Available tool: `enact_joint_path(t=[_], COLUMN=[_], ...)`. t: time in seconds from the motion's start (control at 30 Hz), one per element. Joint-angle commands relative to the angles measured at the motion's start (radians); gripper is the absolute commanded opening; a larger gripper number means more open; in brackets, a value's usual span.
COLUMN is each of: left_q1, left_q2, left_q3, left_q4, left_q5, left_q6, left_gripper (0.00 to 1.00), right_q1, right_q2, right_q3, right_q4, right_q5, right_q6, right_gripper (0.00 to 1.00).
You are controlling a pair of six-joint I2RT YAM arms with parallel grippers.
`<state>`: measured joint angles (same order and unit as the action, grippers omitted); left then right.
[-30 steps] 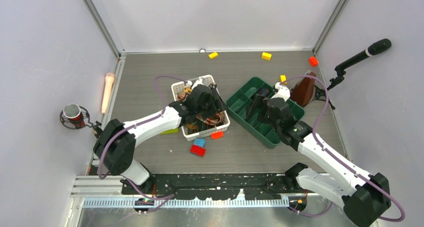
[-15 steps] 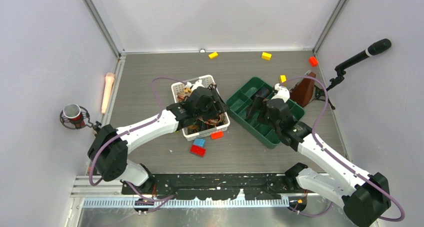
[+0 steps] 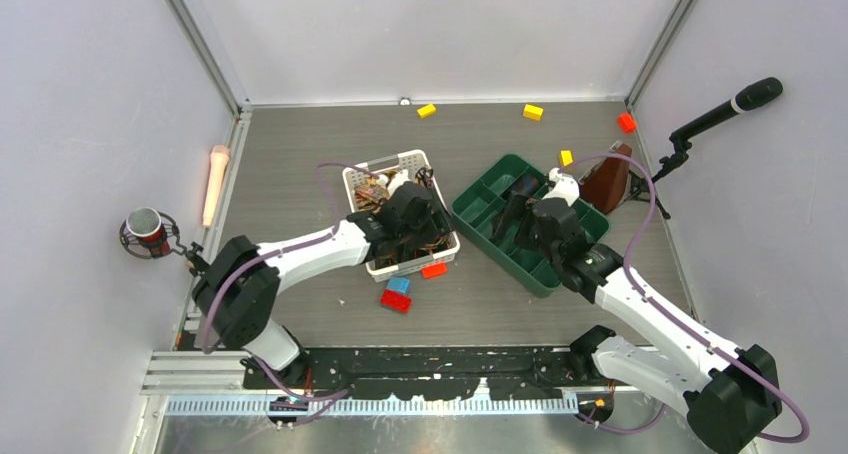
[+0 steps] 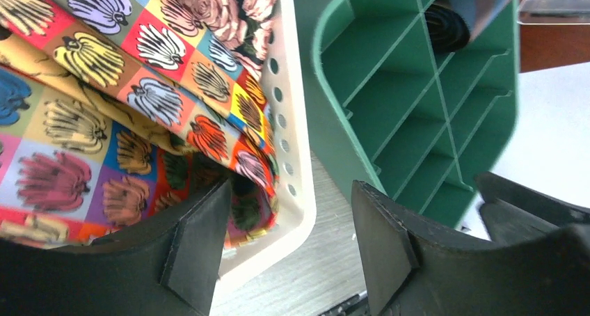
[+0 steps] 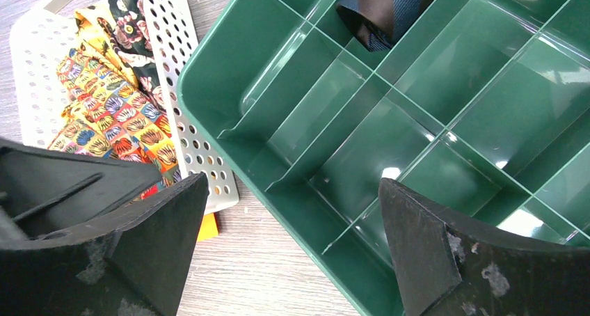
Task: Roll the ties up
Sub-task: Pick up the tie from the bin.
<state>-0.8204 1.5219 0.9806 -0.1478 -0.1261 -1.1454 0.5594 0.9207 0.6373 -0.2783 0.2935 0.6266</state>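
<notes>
Left pincer [image 4: 289, 253] stands open, its jaws astride the right-hand wall of the white basket [image 4: 296, 156]. One finger lies inside over the ties [image 4: 104, 121]. The other is outside, in the gap between the basket and the green tray [image 4: 327, 86]. Whether either finger touches cloth or plastic I cannot tell, but nothing is clamped. Right pincer [image 5: 299, 253] is spread wide too and holds nothing, hanging above the tray.

Nearest the arm bases, on the desk [image 3: 300, 154], a red block [image 3: 395, 301] and a blue block [image 3: 399, 285] lie touching, just in front of the basket. An orange block [image 3: 434, 270] sits against the basket's near right corner. The ties are heaped in the basket, loosely folded and not rolled. One has a grid of bright squares in red, yellow, pink and purple, one is orange-yellow with flowers, and there is a dark rose-print tie [image 4: 222, 3]. Just to the right of the basket the tray stands askew to the desk edges. In one of its far compartments sits a dark striped roll [image 5: 389, 6] of cloth. Beyond, near the back edge of the desk, a yellow block [image 3: 427, 111] and a second yellow block [image 3: 533, 112] lie well apart. A red cube [image 3: 627, 123] sits toward the far right corner.
</notes>
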Motion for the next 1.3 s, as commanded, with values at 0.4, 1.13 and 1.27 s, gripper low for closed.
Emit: enact_joint_path(t=[0.4, 1.13, 1.27], left_q1=[0.0, 0.132, 0.239], left_q2=[0.074, -0.031, -0.073], left_q3=[0.038, 0.008, 0.14], left_q4=[0.112, 0.244, 0.221], left_q5=[-0.058, 0.038, 0.198], left_q6=[0.036, 0.143, 0.25], left_gripper=[0.26, 0.0, 0.0], right_q1=[-0.003, -0.003, -0.003], right_q2=[-0.051, -0.042, -0.031], right_q3=[0.006, 0.022, 0.038], right_q4=[-0.018, -0.012, -0.008], right_q5=[0.049, 0.037, 0.018], right_q6=[-0.028, -0.028, -0.033], right_gripper=[1.0, 1.0, 0.99])
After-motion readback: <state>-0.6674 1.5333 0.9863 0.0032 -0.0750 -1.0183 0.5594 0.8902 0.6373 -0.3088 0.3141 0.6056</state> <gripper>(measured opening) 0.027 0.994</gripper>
